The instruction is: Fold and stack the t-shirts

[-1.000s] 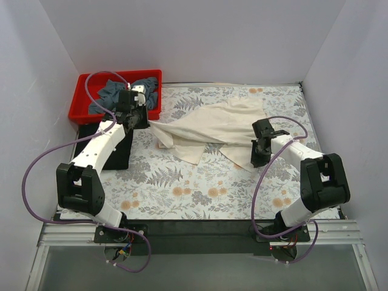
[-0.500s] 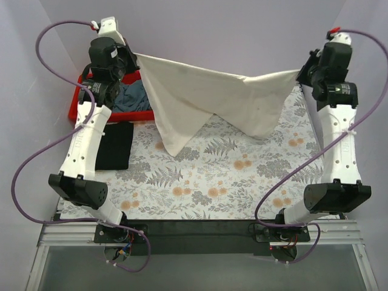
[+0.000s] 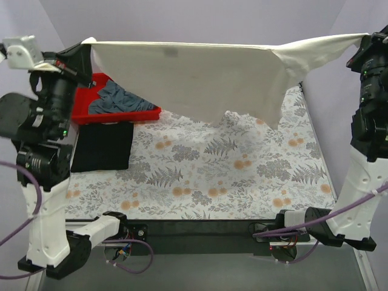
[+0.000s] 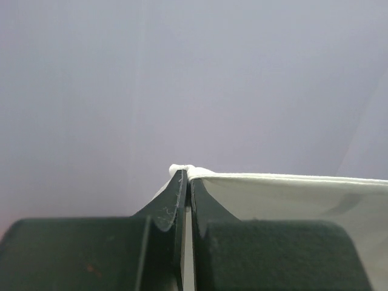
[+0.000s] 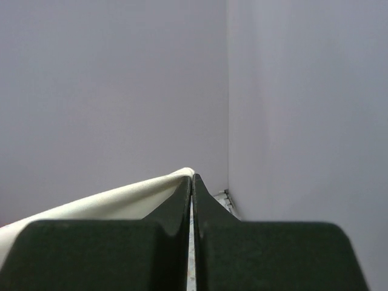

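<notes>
The big cream-white shirt [image 3: 200, 79] hangs up in the air, spread wide like a sheet on a line. The left gripper [image 3: 83, 47] holds one top corner, high up on the left, above the red bin [image 3: 82, 115]. The right gripper [image 3: 364, 41] holds the other top corner, high up on the right, close to the side wall [image 3: 357, 18]. Both arms stand tall. The top edge of the shirt runs almost straight from one gripper to the other and looks pulled tight. The bottom edge hangs lower on the right side than on the left. From above I cannot tell if the low part touches the flowery tablecloth [image 3: 206, 176] or hangs over it. In the left wrist view the two black fingers [image 4: 173, 203] are squeezed together on the shirt. A tiny bit of white cloth pokes out at their tips, and the shirt's edge runs off to the right. In the right wrist view the fingers [image 5: 179, 203] are squeezed together on the shirt too, and the cream cloth runs off to the left from their tips. The black shirt [image 3: 103, 147] lies flat on the left side of the table in a neat square shape, just beside the near side of the bin. The grey-blue shirt [image 3: 118, 98] lies all bunched up inside the bin, at the far left of the table.
</notes>
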{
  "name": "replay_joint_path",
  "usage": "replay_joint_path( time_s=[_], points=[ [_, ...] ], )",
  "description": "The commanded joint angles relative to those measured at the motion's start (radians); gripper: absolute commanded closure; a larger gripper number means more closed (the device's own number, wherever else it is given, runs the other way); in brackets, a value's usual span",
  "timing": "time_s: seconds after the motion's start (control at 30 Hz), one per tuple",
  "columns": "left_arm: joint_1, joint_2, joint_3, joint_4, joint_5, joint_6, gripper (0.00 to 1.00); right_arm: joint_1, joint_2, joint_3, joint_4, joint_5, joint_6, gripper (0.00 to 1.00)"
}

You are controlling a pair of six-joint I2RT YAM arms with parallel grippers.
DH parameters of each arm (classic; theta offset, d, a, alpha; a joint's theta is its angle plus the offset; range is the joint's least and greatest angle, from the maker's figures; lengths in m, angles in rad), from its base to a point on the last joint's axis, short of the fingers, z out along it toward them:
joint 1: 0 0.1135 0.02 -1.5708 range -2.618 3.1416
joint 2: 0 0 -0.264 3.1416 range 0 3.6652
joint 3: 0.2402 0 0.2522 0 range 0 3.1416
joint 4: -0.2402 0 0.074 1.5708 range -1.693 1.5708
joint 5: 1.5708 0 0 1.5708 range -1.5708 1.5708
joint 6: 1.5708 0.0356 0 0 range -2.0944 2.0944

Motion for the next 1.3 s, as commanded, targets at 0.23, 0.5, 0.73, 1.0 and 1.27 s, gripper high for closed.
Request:
replay_joint_path(
  time_s=[0.23, 0.5, 0.73, 1.0, 1.27],
  points=[
    [0.008, -0.093, 0.024, -0.013, -0.037, 0.102, 1.0, 0.17, -0.139, 0.031, 0.18, 0.249, -0.36, 0.99],
    [0.008, -0.009, -0.051, -0.01, 0.046, 0.092, 1.0, 0.219, -0.322, -0.272, 0.417, 0.202, -0.573, 0.99],
    [0.008, 0.114, -0.35, 0.099, 0.037, 0.086, 1.0, 0.219, -0.247, -0.554, 0.374, 0.197, -0.567, 0.99],
    [0.01, 0.452, -0.467, 0.275, -0.066, 0.107, 1.0, 0.195, 0.054, -0.747, 0.478, 0.257, -0.521, 0.99],
    [0.01, 0.686, -0.343, 0.315, -0.024, 0.122, 1.0, 0.143, 0.274, -0.671, 0.575, 0.162, -0.492, 0.99]
  ],
)
